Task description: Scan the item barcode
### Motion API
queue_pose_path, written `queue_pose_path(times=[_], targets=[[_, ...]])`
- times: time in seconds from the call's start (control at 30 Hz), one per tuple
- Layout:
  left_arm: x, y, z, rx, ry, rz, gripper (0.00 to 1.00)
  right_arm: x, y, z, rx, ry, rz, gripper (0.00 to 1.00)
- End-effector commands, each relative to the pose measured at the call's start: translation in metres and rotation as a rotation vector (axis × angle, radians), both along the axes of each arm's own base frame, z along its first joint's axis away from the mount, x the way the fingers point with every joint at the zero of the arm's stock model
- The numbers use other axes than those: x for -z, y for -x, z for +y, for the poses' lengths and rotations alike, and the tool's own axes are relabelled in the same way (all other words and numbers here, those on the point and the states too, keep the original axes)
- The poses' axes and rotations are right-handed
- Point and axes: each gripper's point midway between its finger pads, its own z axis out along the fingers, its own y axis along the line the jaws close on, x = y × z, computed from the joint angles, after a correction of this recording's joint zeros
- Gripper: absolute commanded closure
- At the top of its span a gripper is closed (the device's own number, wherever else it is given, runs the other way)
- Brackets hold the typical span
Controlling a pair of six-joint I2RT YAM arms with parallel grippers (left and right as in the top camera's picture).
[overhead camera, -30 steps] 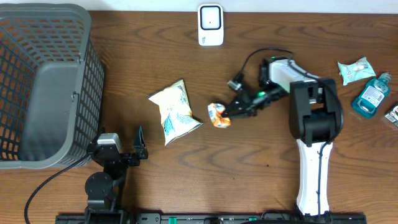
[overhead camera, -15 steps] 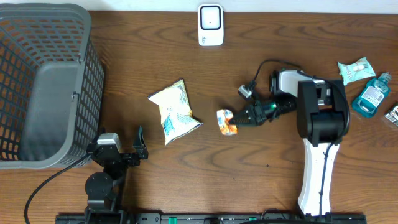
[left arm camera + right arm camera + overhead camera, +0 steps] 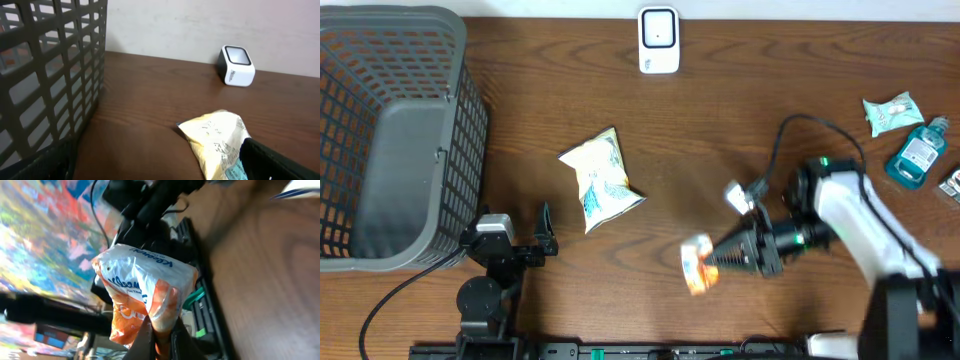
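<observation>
An orange and white snack packet (image 3: 696,267) hangs off the table near the front edge, pinched at one end by my right gripper (image 3: 713,262), which is shut on it. In the right wrist view the packet (image 3: 145,290) stands above the shut gripper (image 3: 162,341), its printed face toward the camera; I see no barcode there. The white scanner (image 3: 659,40) stands at the table's far edge, also visible in the left wrist view as the scanner (image 3: 236,66). My left gripper (image 3: 547,236) rests open by the basket, holding nothing.
A yellow snack bag (image 3: 602,180) lies mid-table, just ahead of the left fingers (image 3: 280,162). A dark mesh basket (image 3: 400,130) fills the left side. A teal packet (image 3: 892,112) and a blue bottle (image 3: 918,152) sit at the far right.
The right arm has swung from the table's middle toward the front edge, carrying the orange packet up and along with it. The left arm has not moved.
</observation>
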Motion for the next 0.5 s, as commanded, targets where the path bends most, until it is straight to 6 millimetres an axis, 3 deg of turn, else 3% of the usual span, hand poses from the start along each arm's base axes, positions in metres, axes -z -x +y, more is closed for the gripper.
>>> queue_pose_path(times=[0.0,0.2,0.47], targets=[[0.016,0.001,0.0,0.0,0.003,0.047,0.02,-0.009,0.025,0.0,0.012,-0.047,-0.077,0.99],[0.016,0.001,0.0,0.0,0.003,0.047,0.02,-0.016,0.037,0.0,0.033,-0.079,-0.128,0.99],[0.016,0.001,0.0,0.0,0.003,0.047,0.02,-0.026,0.012,0.006,0.103,-0.206,-0.286,0.99]])
